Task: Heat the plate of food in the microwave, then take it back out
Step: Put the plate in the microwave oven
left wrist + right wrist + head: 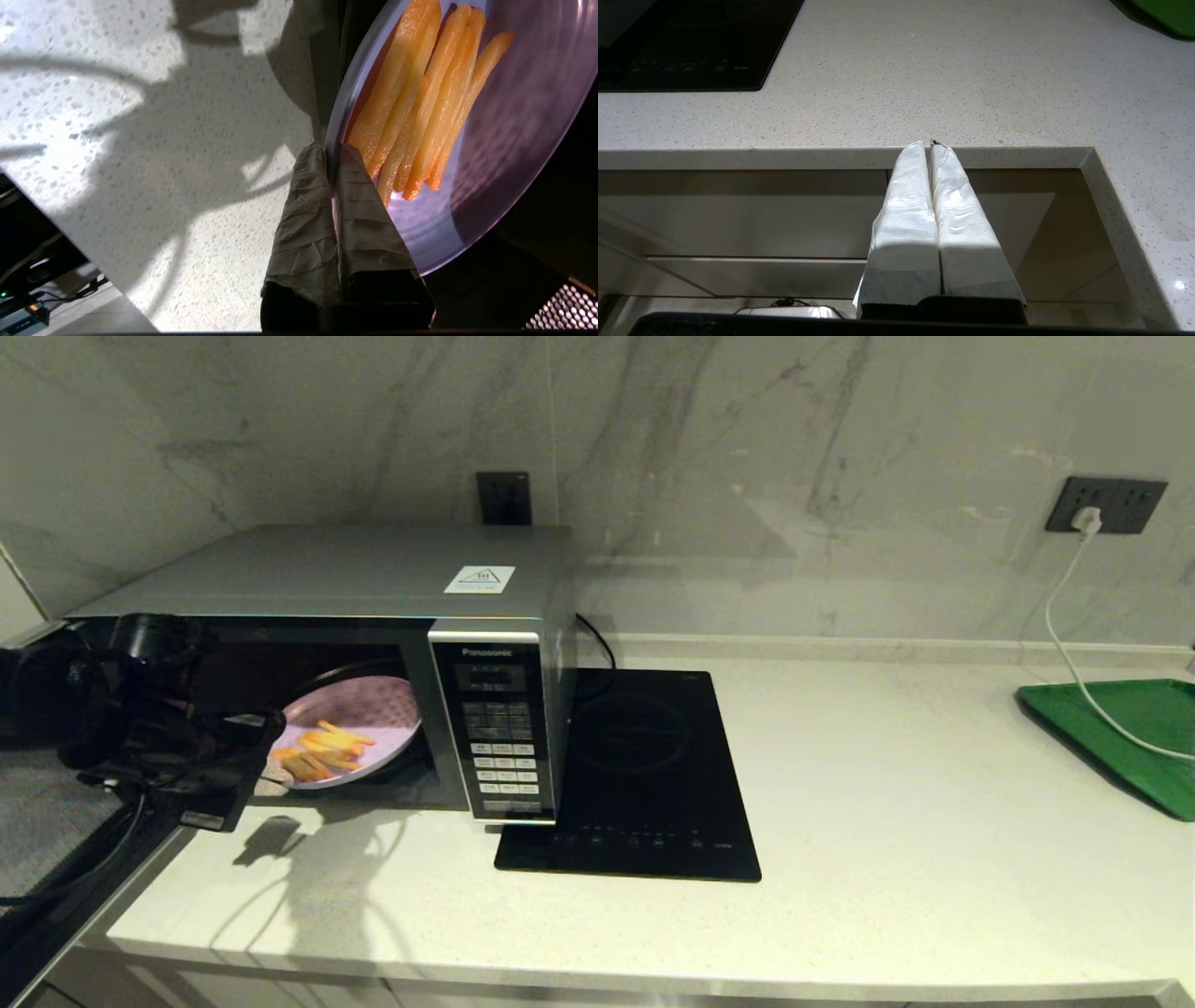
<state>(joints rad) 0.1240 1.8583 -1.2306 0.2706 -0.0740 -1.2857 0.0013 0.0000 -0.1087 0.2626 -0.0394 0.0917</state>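
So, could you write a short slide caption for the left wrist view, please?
Left end effector shut on the rim of the lilac plate of fries at the microwave's open front.

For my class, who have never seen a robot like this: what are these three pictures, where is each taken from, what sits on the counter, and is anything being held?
This is a two-armed robot with cameras on its head and wrists. The head view looks down on a pale counter. On it stand a silver microwave with its door open, a flat black cooktop beside it, and a green tray far right, crossed by a white cable.

The left wrist view looks along the left claw, which is shut on the rim of the plate of food, a lilac plate with fries, at the microwave's opening.

The right wrist view shows the right claw, shut and holding nothing, parked below the counter's front edge.
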